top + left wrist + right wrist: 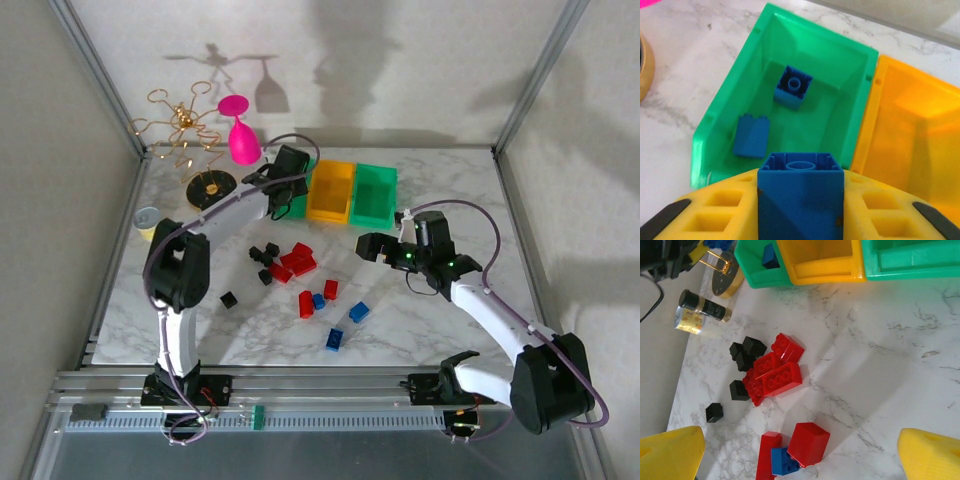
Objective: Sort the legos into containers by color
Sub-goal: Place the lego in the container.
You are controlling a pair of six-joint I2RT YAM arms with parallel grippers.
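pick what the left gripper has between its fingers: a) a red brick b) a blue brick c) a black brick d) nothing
b: in the left wrist view the left gripper is shut on a blue brick, held between its yellow fingers near the green bin, which holds two blue bricks.
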